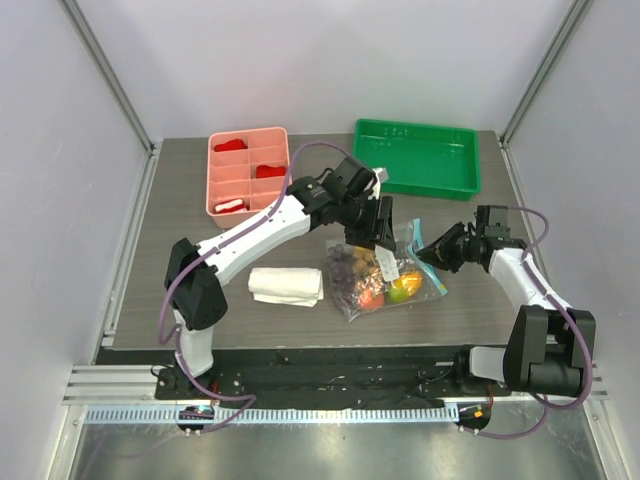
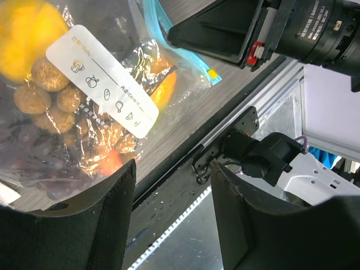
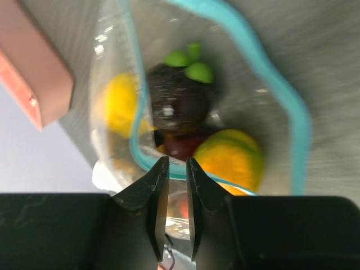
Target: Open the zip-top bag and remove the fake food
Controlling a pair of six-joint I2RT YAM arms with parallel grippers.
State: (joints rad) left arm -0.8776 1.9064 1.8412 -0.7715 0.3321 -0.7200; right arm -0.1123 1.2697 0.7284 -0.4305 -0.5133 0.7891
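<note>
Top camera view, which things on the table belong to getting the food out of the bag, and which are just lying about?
Part of the job: zip-top bag, fake food inside it.
Just lying about: pink tray, green tray, folded white cloth.

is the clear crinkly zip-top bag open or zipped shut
Open. On the bag the light-blue zip strip spreads into a wide loop in the right wrist view, with glossy plastic fruits showing inside through the mouth.

Crinkly clear plastic zip-top bag (image 1: 372,288)
</note>
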